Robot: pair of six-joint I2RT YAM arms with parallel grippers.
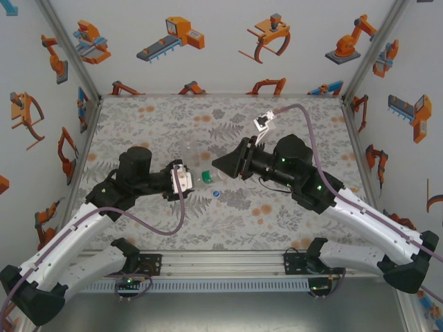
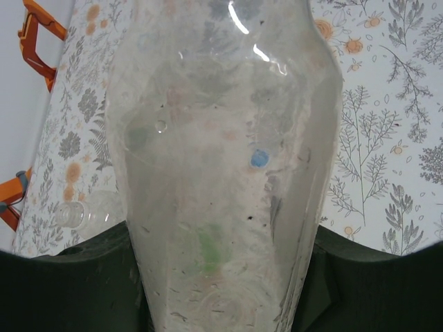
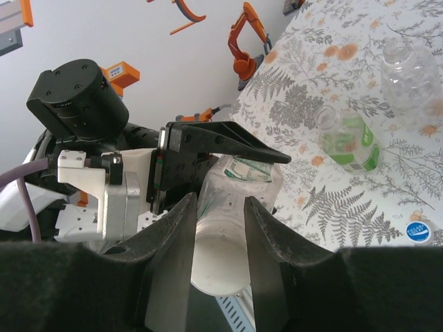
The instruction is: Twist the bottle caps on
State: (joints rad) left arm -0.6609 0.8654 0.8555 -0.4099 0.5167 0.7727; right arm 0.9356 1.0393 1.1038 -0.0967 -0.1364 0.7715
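Both hands were clamped: left hand (image 1: 187, 178) on a clear bottle (image 2: 221, 173), right hand (image 3: 220, 211) on its white cap (image 3: 218, 266). Capping looked underway; a straight twist seemed due.

Near the table's (image 1: 291, 207) middle, one bottle (image 2: 221, 173) hangs between the left gripper (image 1: 192, 178) and the right gripper (image 3: 220, 204), with a cap (image 3: 218, 259) at its end. A loose cap (image 1: 217, 194) lies just toward the near edge. A second bottle (image 3: 346, 142) lies near it, and a third bottle (image 3: 408, 69) beyond.
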